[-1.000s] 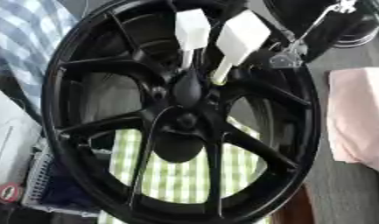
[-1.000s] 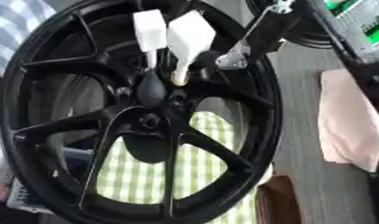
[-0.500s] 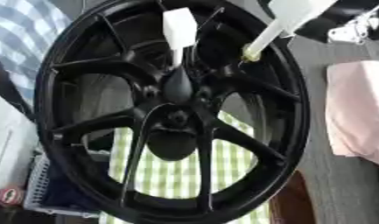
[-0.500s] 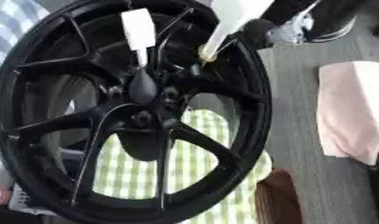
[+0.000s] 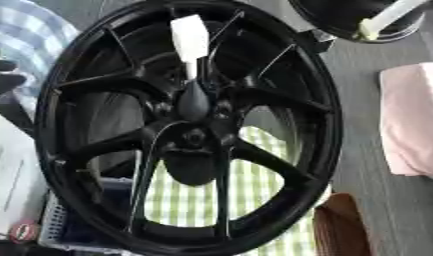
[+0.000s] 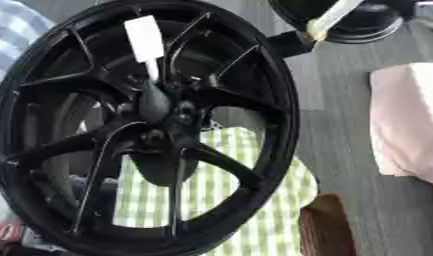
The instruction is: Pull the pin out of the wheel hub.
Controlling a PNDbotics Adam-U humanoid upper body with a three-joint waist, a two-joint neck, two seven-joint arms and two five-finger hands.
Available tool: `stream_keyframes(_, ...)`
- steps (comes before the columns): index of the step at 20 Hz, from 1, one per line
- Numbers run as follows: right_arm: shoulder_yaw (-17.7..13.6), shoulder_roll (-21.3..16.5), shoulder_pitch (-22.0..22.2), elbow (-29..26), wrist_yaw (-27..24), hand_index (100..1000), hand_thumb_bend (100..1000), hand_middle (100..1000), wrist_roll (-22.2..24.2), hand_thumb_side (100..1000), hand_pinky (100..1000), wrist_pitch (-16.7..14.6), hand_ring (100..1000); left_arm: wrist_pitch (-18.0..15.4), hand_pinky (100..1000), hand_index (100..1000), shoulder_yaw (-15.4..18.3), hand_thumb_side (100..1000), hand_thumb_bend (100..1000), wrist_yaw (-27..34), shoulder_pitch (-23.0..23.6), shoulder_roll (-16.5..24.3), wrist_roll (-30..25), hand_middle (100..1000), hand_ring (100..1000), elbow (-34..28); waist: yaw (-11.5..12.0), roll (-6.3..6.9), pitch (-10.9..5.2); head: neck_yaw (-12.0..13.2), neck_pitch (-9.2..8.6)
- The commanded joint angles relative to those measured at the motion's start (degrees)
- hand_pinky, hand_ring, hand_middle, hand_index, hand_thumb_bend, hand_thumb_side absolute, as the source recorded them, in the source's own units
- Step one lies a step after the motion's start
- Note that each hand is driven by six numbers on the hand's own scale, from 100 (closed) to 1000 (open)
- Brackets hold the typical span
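My right eye view shows more grey desk (image 6: 342,130) right of the wheel hub (image 5: 191,125); my left eye view shows more checked cloth at its left. One white pin (image 5: 190,42) sticks in the glossy black hub above its centre. Another pin (image 6: 329,19) shows at the top edge, clear of the rim. I cannot tell my hands' state. A pink cloth (image 6: 408,120) lies well right.

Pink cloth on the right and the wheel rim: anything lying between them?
No. In the left eye view only bare grey surface runs between the wheel rim and the pink cloth; a brown object sits lower down.
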Motion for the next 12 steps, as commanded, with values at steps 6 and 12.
stream_keyframes(6, -8.59, 2.91, 17.4, -1.66, 9.35, 584, 100, 458, -9.47, 100, 842, 0.83, 726, -0.09, 818, 795, 1.03, 727, 100, -0.18, -0.1, -0.02, 0.95, 637, 641, -1.11, -0.63, 1.15, -2.02, 1.02, 0.48)
stream_keyframes(12, -12.36, 12.48, 30.7, -5.2, 19.52, 776, 140, 692, -15.83, 174, 893, 3.8, 839, -0.13, 819, 794, 0.85, 722, 100, 0.19, -0.34, -0.18, 0.86, 636, 639, -1.11, -0.18, 1.78, -2.64, 1.11, 0.71)
